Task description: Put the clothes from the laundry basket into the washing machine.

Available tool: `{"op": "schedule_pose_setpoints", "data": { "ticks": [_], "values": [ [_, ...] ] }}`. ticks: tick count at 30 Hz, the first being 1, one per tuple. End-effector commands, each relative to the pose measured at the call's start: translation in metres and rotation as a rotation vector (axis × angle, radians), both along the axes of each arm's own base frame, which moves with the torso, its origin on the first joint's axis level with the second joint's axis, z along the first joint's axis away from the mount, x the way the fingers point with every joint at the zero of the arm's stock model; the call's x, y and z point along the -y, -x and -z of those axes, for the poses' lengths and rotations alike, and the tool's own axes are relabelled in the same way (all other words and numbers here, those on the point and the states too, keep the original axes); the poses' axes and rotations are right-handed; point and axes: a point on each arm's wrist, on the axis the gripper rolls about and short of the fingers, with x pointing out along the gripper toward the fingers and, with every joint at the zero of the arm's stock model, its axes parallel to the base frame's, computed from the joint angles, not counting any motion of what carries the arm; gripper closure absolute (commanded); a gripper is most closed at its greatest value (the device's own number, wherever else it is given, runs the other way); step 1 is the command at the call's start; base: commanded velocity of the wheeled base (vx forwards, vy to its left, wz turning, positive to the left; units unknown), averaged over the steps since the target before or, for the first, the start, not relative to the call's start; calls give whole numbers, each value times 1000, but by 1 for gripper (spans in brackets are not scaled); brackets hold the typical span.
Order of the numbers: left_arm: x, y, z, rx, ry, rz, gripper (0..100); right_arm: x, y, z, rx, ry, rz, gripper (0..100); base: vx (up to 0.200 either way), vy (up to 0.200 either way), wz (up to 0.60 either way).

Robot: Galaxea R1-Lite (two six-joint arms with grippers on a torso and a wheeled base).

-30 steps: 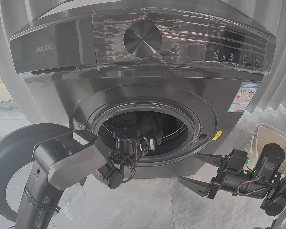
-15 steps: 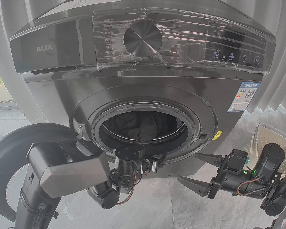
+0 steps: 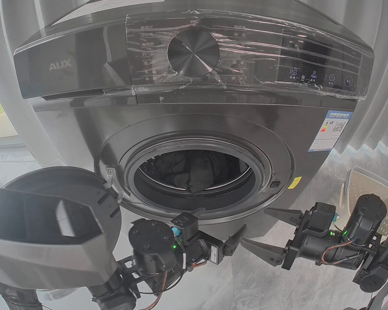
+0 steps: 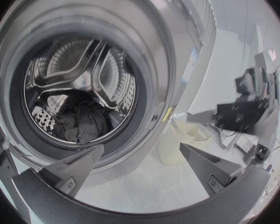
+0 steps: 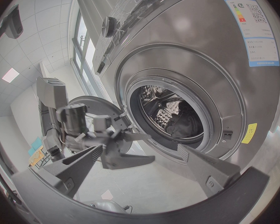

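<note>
**A:** Starting big: washing machine (image 3: 228,117), front-loader, door (image 3: 56,179) swung wide to the robot's left, presumably to keep the opening free for an arm. Agree?

**B:** Yep. Next size down, cream laundry basket (image 3: 353,181) on the floor off to the right, half hidden behind the right arm (image 3: 366,220). Can't tell about anything left inside.

**A:** And the clothes (image 3: 189,173)?

**B:** Dark bundle lying low in the drum (image 4: 84,69), just behind the rim. Nothing draped over the edge, so no snag for the door later.

**A:** Grippers?

**B:** Left gripper (image 3: 217,227) just below the opening, jaws spread wide, holding nothing. Right gripper (image 3: 255,227) right beside it on the basket side, also wide open and empty, tips pointing at the left one. Probably kept low to leave the doorway clear. Guessing another basket trip next, or the door.
</note>
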Motion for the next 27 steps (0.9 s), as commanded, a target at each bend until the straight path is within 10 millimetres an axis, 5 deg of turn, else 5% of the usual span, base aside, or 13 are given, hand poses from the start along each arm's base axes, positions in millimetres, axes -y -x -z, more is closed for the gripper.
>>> {"op": "schedule_pose_setpoints", "data": {
  "ticks": [1, 13, 27],
  "values": [
    [-29, 43, -58, 66, 117, 36, 0, 0, 1, 0, -2, -1, -3, 0, 0, 0, 0],
    [-74, 68, -111, 171, 265, -187, 0, -1, 1, -1, 2, -3, -6, 0, 0, 0, 0],
    [-102, 40, -107, 204, 200, -388, 0, -3, 2, 0, 1, -2, -12, 0, 0, 0, 0]
  ]
}}
